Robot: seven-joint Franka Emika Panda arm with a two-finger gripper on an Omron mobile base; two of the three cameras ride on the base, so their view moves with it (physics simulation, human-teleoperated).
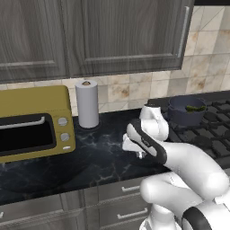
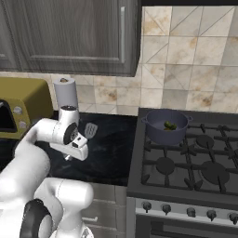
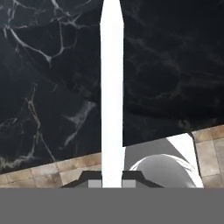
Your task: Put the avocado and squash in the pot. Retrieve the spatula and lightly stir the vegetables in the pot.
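- I see my two-finger jaws point(image 3: 112, 181) clenched on the long pale handle of the light grey slotted spatula point(image 3: 112, 87), low over the black marble surface point(image 1: 96, 155) near its front edge.
- From the right base view, the spatula's slotted head point(image 2: 90, 130) lies toward the back of the surface.
- The squat dark blue-grey metal pot point(image 2: 167, 126) sits on the stove's back left burner, with the slim green squash point(image 2: 170, 125) inside it.
- A white paper towel roll point(image 1: 87, 104) stands at the surface's back edge, beside a yellow toaster oven point(image 1: 33, 122).
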